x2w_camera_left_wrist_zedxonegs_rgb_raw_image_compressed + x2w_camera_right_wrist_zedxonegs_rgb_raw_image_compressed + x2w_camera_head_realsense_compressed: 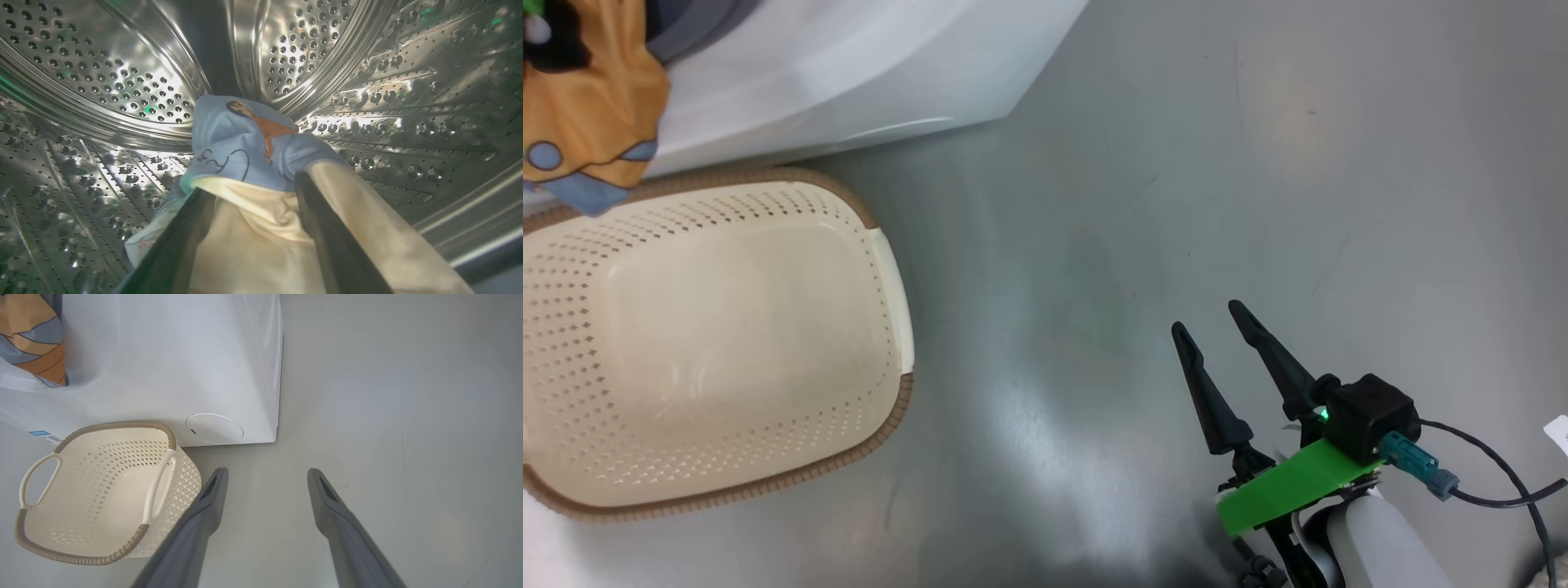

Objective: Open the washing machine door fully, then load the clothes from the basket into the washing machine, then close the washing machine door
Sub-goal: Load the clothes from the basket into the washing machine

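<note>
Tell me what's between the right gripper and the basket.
Only bare floor, as the head view shows, between the right gripper and the basket.

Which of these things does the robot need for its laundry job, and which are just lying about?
Job: washing machine, steel drum, basket, clothes.
Just there: grey floor, black cable, round hatch cover.

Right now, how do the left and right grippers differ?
The left gripper reaches inside the drum; the right gripper hangs over the floor, to the right of the empty basket. The left gripper has clothes lying between its fingers; the right gripper has nothing between its own. Shared: both stand with jaws apart.
</note>
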Motion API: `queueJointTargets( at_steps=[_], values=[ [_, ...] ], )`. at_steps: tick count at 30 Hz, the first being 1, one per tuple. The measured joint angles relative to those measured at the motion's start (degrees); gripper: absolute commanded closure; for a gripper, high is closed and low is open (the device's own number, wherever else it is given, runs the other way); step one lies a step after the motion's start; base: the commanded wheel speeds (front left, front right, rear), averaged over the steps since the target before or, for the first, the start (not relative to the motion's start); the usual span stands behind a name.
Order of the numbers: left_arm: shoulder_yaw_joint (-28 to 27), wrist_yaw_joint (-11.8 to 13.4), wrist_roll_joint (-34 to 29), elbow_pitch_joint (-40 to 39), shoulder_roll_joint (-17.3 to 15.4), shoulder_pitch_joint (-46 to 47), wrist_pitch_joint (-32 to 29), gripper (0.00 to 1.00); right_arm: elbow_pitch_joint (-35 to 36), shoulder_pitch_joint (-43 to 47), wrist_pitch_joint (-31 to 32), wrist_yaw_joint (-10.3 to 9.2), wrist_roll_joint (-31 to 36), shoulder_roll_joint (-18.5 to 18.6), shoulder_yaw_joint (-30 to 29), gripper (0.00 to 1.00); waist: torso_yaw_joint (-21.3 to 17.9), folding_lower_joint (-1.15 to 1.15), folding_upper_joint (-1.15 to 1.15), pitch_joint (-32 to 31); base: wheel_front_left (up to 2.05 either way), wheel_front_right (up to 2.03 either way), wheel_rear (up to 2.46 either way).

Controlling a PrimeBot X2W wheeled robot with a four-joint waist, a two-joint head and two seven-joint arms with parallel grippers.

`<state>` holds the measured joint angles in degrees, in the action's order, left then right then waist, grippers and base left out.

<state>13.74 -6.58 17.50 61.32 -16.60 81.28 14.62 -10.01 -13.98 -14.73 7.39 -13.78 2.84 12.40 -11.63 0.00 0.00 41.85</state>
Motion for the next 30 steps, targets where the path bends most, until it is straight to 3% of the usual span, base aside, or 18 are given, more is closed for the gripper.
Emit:
queueJointTargets(
  at_steps=[15,30],
  values=[
    [-0.9,0.6,2.8,3.8,3.3,0.0,0.0,0.0,-0.8,-0.2,0.0,0.01,0.1,0.0,-2.5,0.0,2.9,0.0,0.0,-4.4,0.0,0.0,0.0],
    [-2.1,2.1,4.0,-9.6,4.8,-10.6,0.1,0.0,-0.2,-0.4,0.0,0.01,1.3,0.1,-5.9,0.0,6.8,0.0,0.0,-5.3,0.0,0.0,0.0]
  ],
)
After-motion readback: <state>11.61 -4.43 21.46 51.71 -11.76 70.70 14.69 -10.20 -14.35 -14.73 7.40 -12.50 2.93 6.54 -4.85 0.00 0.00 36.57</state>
